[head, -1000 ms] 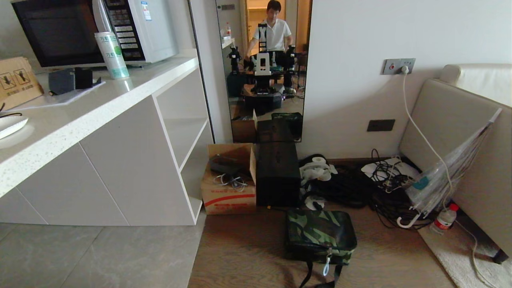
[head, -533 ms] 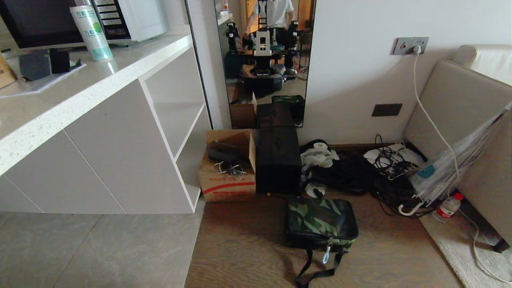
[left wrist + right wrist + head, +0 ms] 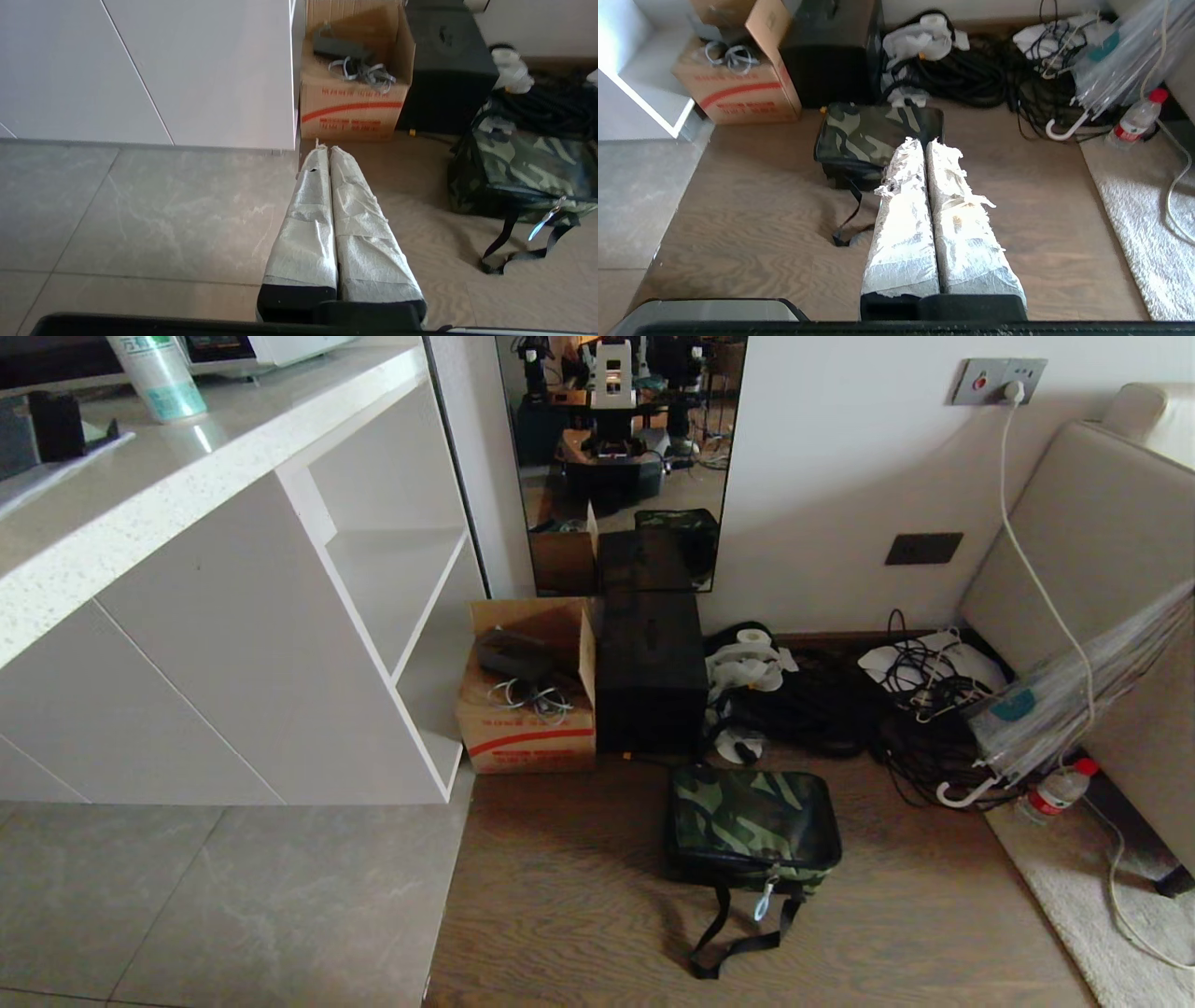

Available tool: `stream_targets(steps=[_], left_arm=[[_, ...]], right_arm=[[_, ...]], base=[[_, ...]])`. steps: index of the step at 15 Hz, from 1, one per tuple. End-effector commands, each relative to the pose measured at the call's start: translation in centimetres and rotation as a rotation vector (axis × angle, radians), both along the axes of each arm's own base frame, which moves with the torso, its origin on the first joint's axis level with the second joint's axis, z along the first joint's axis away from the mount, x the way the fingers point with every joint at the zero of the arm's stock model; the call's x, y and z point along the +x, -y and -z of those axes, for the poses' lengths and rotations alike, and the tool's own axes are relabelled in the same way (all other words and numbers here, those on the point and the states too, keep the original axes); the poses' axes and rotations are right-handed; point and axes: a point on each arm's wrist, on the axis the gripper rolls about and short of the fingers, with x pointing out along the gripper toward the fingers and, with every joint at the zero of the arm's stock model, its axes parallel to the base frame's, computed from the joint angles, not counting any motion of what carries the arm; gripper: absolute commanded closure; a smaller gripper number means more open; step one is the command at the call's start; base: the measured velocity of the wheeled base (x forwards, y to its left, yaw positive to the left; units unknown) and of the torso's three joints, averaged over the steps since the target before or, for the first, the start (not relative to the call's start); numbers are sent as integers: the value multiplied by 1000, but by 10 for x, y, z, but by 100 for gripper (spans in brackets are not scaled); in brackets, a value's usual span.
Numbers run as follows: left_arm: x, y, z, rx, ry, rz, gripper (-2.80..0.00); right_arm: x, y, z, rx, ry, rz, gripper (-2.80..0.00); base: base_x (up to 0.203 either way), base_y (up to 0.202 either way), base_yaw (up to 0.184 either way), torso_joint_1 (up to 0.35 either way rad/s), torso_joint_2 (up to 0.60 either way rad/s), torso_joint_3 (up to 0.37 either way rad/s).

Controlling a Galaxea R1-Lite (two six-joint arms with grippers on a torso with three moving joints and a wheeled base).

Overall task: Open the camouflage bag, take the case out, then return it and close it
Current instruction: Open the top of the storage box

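Lying zipped shut on the wooden floor (image 3: pixel 579 896), the camouflage bag (image 3: pixel 752 826) has its white zipper pull (image 3: pixel 764 902) hanging at the near side and its black shoulder strap (image 3: pixel 738 943) trailing over the boards toward the robot. The case can be seen. Just beyond the bag's far edge stands a tall black box (image 3: pixel 651 674) against the wall, touching a brown cardboard box (image 3: pixel 527 709) with a red stripe that holds a dark block and loose grey cords. A white cabinet (image 3: pixel 233 663) with open shelves rises beside the cardboard box, where the wood meets grey floor tiles (image 3: pixel 215 905). On the bag's other side, near the wall, lie coiled black cables (image 3: pixel 840 709), a clear folded umbrella (image 3: pixel 1064 709) and a plastic bottle (image 3: pixel 1055 793) with a red cap at the rug's (image 3: pixel 1074 905) edge. A mirror (image 3: pixel 616 457) above the black box reflects the robot. The left gripper (image 3: pixel 323 150) hangs over the seam of tile and wood, its wrapped fingers pressed together on nothing, apart from the bag. The right gripper (image 3: pixel 924 142) hangs above the bag's near edge, its fingers likewise pressed together and empty.
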Motion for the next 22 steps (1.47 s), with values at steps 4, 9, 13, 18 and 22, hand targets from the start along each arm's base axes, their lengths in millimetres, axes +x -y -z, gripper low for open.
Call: stream_targets(steps=[4, 9, 13, 18, 22], left_arm=[[0, 0, 0, 0, -1, 0, 0], [0, 0, 0, 0, -1, 0, 0], [0, 0, 0, 0, -1, 0, 0], [0, 0, 0, 0, -1, 0, 0], [0, 0, 0, 0, -1, 0, 0]], right_arm=[[0, 0, 0, 0, -1, -1, 0], [0, 0, 0, 1, -1, -1, 0], [0, 0, 0, 0, -1, -1, 0], [0, 0, 0, 0, -1, -1, 0], [0, 0, 0, 0, -1, -1, 0]], base=[[0, 0, 0, 1, 6, -200], [0, 0, 0, 1, 3, -199], [0, 0, 0, 1, 5, -202], [0, 0, 0, 2, 0, -198], [0, 0, 0, 0, 7, -195]])
